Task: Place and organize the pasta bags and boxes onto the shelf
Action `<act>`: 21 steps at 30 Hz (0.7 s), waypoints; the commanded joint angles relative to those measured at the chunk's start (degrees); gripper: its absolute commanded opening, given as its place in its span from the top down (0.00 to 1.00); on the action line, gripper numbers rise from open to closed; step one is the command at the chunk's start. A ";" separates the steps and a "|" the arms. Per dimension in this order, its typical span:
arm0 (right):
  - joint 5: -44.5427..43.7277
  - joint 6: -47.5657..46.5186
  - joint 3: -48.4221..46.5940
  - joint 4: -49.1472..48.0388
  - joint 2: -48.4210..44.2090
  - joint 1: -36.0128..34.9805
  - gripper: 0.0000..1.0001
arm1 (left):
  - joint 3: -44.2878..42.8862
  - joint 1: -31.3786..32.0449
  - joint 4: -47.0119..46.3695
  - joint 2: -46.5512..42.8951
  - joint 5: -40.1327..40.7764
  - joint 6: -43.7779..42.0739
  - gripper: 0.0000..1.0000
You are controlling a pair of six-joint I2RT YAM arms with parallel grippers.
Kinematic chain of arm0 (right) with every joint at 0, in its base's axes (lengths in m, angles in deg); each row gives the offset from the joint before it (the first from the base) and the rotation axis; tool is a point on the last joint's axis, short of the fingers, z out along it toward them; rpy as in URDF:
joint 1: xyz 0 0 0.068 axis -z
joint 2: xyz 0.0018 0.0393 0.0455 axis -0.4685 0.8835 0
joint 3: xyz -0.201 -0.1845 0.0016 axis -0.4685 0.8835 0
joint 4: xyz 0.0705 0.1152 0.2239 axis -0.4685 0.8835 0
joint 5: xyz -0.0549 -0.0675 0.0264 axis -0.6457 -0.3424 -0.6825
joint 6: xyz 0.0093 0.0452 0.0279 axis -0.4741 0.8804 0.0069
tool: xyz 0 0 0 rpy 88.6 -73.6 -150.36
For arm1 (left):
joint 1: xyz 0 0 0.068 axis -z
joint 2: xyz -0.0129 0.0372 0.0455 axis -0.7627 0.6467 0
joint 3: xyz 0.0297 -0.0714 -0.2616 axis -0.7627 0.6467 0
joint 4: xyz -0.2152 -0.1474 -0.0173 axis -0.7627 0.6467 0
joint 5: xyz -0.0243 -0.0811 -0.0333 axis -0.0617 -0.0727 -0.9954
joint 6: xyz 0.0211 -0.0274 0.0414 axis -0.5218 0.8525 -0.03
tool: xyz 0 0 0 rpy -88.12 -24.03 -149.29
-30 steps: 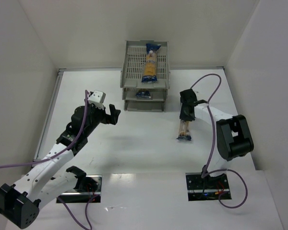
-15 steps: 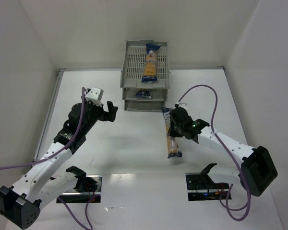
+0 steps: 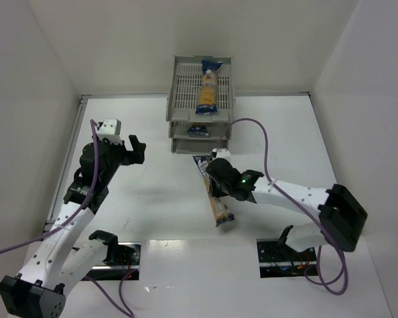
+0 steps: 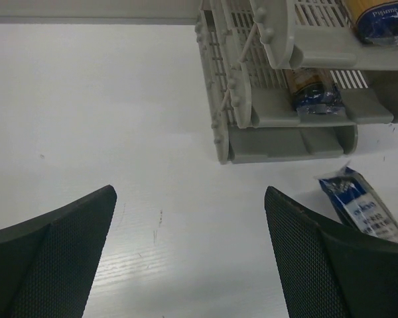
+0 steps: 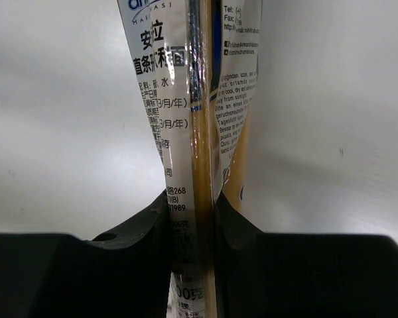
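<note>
Right gripper (image 5: 191,218) far leftward, around packet (image 3: 220,211)

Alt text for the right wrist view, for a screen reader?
The right end effector is shut on a long narrow clear packet of yellow pasta, held edge-on and running up out of frame. Its white label carries Chinese and small Latin print; a white table lies behind.

obstacle: packet (image 3: 219,211) and right arm (image 3: 292,195) before rack (image 3: 184,93) | free: table (image 3: 152,192) left of rack
</note>
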 commanded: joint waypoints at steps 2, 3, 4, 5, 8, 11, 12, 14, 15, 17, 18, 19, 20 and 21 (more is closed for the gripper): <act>-6.35 -3.44 -13.37 -16.18 12.10 -0.01 1.00 | -1.73 -1.25 0.57 -1.57 -1.94 1.85 0.00; -6.35 -3.97 -15.24 -16.19 14.94 0.60 1.00 | -1.73 -1.25 1.09 -1.57 -1.94 1.85 0.00; -6.87 -3.97 -16.91 -16.80 17.50 0.61 1.00 | -1.73 -1.77 1.09 -1.57 -1.94 1.85 0.00; -6.88 -4.75 -19.97 -17.33 21.79 0.61 1.00 | -1.73 -1.78 1.09 -1.57 -1.94 1.85 0.00; -6.88 -3.89 -23.42 -18.47 25.60 3.94 1.00 | -1.73 -1.78 1.09 -1.57 -2.56 1.85 0.00; -8.27 -5.62 -26.93 -20.76 28.24 5.71 1.00 | -1.11 -1.78 1.09 -2.10 -2.56 2.37 0.00; -9.41 -6.42 -27.90 -21.46 29.72 5.71 1.00 | -0.59 -1.78 1.09 -2.10 -2.56 2.37 0.00; -12.84 -7.66 -30.88 -21.99 31.57 6.23 1.00 | 0.03 -1.78 1.09 -2.10 -2.56 2.37 0.00; -12.85 -8.18 -32.12 -21.99 32.72 6.76 1.00 | 0.03 -1.78 1.09 -2.10 -2.56 2.37 0.00; -14.60 -6.35 -35.89 -17.70 36.23 7.54 1.00 | 0.03 -1.78 0.57 -1.57 -3.08 2.37 0.00; -15.22 -4.95 -35.91 -16.99 36.94 7.55 1.00 | 0.03 -1.78 0.57 -1.57 -3.08 2.37 0.00; -16.01 -4.94 -35.91 -16.99 37.47 8.07 1.00 | 0.03 -1.78 0.57 -1.57 -3.08 2.37 0.00; -17.50 -4.42 -35.91 -18.20 37.47 8.08 1.00 | 0.03 -1.78 0.57 -0.96 -3.08 2.37 0.00; -18.55 -4.41 -35.22 -19.00 37.47 8.08 1.00 | 0.03 -1.78 0.57 -0.96 -3.08 2.37 0.00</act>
